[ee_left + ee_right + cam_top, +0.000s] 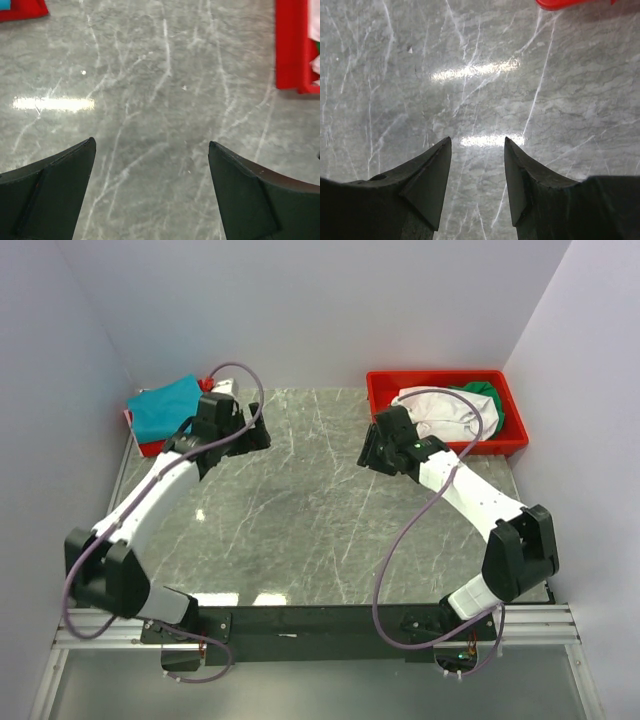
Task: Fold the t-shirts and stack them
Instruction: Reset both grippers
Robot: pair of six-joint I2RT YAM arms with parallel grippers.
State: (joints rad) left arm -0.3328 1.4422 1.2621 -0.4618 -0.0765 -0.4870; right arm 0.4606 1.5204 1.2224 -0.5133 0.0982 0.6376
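The left end effector (255, 437) is spread wide and empty, with the teal t-shirt (165, 405) just behind it. The right end effector (368, 455), also parted and empty, has the red bin (385, 400) with the white t-shirt (440, 410) just behind it. I think fetching this shirt is the step now, so it must turn back, reach in and pinch the cloth.

Red bin (430, 376) sits far right on grey marble table (300, 510).

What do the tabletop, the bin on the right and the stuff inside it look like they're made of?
Tabletop: looks like polished grey marble or a marble-print laminate, with white veins and sharp lamp reflections. Bin: probably rigid glossy red plastic, judging by its straight walls and even rim. White t-shirt and green t-shirt inside it: soft matte cloth, crumpled into loose folds.
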